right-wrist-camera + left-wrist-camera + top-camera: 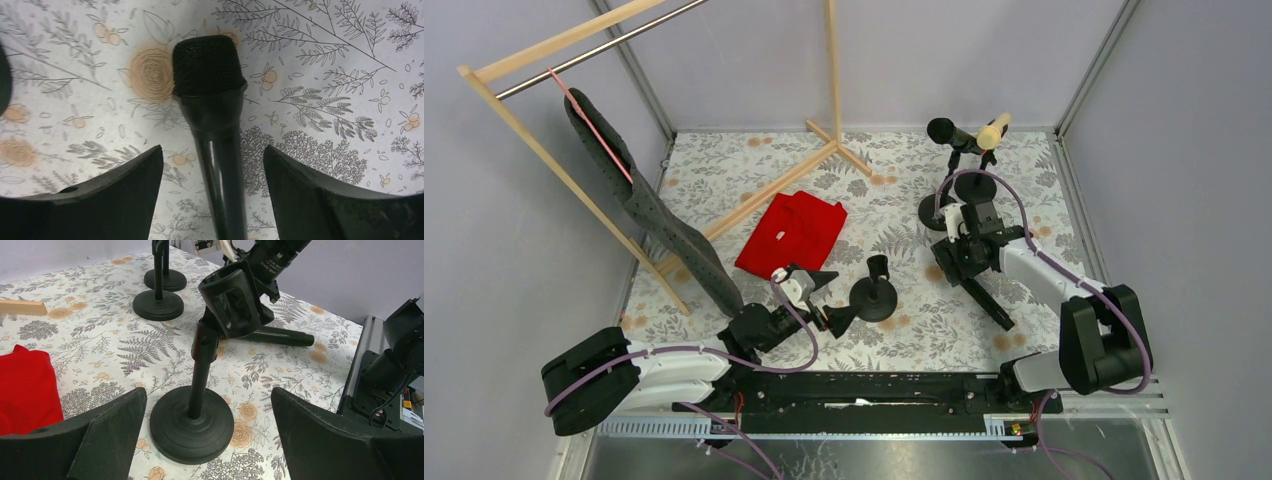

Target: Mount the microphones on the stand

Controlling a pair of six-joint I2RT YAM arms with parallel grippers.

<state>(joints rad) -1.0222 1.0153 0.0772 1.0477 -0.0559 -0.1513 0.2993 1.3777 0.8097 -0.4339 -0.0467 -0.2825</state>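
Note:
A black microphone lies flat on the flowered table, its mesh head pointing away from me in the right wrist view. My right gripper straddles its handle, open, with a gap on each side. From above, the handle trails out behind the right gripper. A short black stand with an empty clip rises just beyond the fingers of my open left gripper, which do not touch it. At the back, a black microphone and a cream-beige one sit on two other stands.
A red cloth lies left of the middle stand. A wooden clothes rack with a hanging grey garment fills the left side, and its foot runs across the table. Walls enclose the table.

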